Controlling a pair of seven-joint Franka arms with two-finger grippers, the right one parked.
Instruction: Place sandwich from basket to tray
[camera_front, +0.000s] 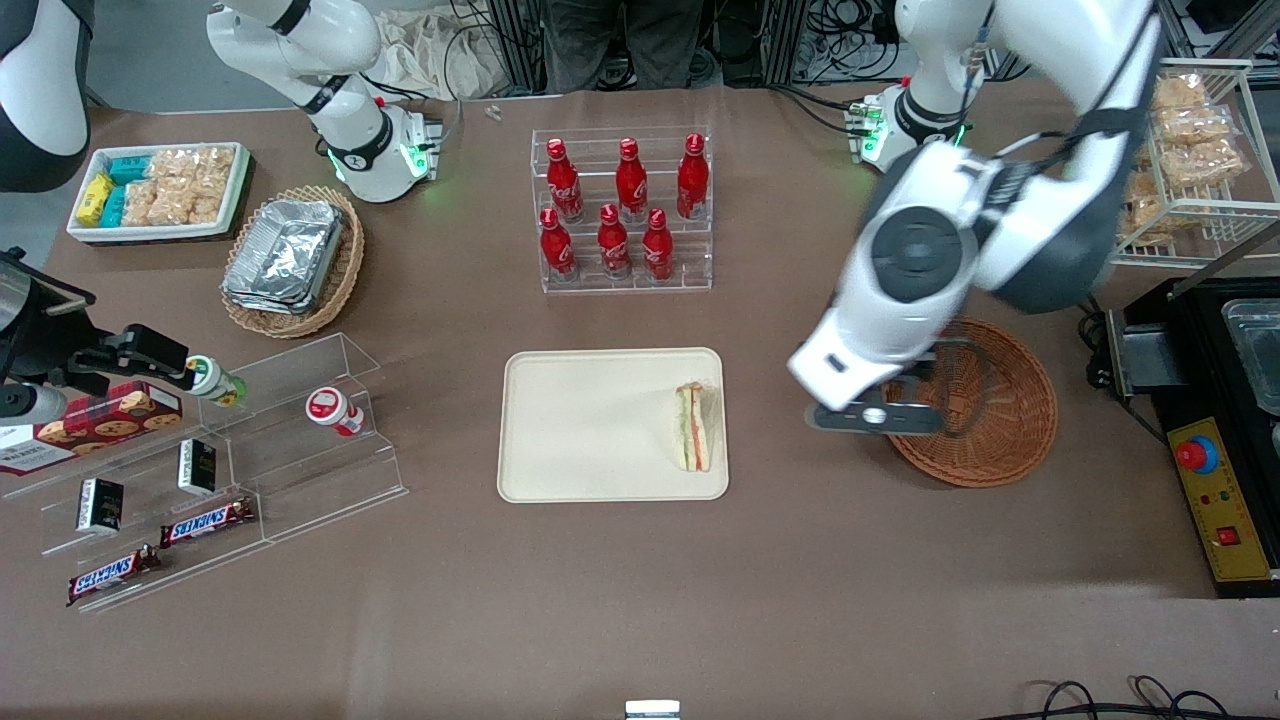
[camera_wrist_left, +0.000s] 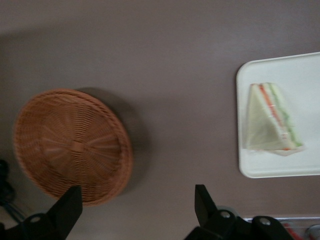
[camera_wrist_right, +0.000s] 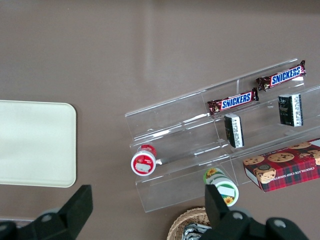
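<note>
Hand: the left arm's two-finger hand (camera_wrist_left: 135, 200) hangs above the brown surface (camera_front: 640, 600), its fingers spread wide apart and holding nothing.

Below the hand: bare surface lies under it, between the two task containers, with the round reddish-brown woven wicker basket (camera_front: 985, 405) just beside it toward the working arm's end.

Basket: nothing lies in it, and the wrist view shows its woven floor (camera_wrist_left: 72, 146) bare.

Sandwich: the small triangular wedge of white bread with green, orange and red filling (camera_front: 694, 425) lies flat on the tray, at the tray's end nearest the hand, close to the rim but inside it.

Tray: the flat cream rectangular tray with rounded corners (camera_front: 590, 420) sits near the hand, toward the parked arm's end of the surface.

Step in hand, as I judge it: the placing looks done; what remains is clearing away.

Doing it well: keep the fingers apart, rise before travelling sideways, and avoid sweeping low over the tray rim or basket edge, so nothing gets nudged.
</note>
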